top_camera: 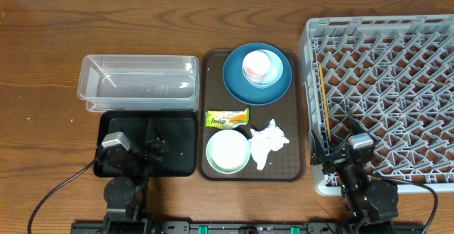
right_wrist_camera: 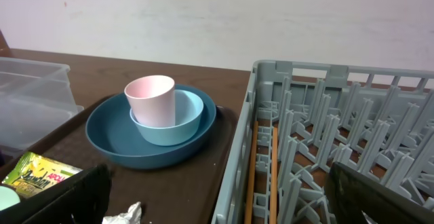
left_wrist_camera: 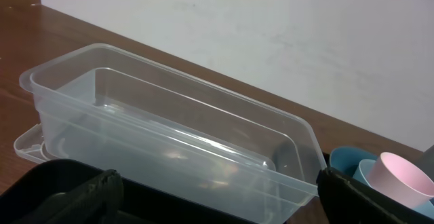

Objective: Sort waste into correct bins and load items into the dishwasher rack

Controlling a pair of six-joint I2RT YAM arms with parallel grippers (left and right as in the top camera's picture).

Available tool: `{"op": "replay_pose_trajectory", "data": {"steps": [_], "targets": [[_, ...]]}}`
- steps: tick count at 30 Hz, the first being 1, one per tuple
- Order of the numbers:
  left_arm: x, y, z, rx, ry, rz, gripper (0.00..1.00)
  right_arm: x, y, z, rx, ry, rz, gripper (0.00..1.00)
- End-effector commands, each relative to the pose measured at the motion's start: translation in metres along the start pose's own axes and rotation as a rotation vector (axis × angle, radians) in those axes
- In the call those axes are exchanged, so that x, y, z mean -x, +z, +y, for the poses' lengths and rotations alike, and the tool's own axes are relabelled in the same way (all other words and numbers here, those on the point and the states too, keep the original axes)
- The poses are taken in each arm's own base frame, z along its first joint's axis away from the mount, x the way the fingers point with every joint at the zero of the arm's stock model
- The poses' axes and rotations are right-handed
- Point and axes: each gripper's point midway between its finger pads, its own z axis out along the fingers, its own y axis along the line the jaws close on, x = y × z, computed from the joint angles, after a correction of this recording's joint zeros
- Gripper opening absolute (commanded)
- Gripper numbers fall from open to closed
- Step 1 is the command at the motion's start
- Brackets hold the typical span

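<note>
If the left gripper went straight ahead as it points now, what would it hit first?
Probably the left gripper would pass over the clear tub and meet the white wall behind it; depth is hard to judge.

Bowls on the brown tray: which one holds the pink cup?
The light-blue bowl, on the dark-blue plate. The mint-green bowl, beside the napkin, has no cup.
</note>
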Motion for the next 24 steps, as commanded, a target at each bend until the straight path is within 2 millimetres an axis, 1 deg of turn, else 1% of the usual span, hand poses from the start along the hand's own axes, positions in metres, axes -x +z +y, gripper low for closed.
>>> {"op": "replay_pose_trajectory", "data": {"steps": [1,21,24], "targets": [[-0.0166,0.001,0.0085,0.033,0.012,0.05,0.95,-0.002,0.0003,-0.0011,-0.007,-0.007,0.004,0.99],[-0.0167,0.001,0.0083,0.032,0.012,0.05,0.94,-0.002,0.0003,-0.0011,-0.007,-0.007,0.004,0.99],[-0.0184,0.001,0.0036,0.005,0.011,0.06,0.94,-0.0021,0.0003,-0.0011,-0.007,-0.007,0.004,0.99]]}}
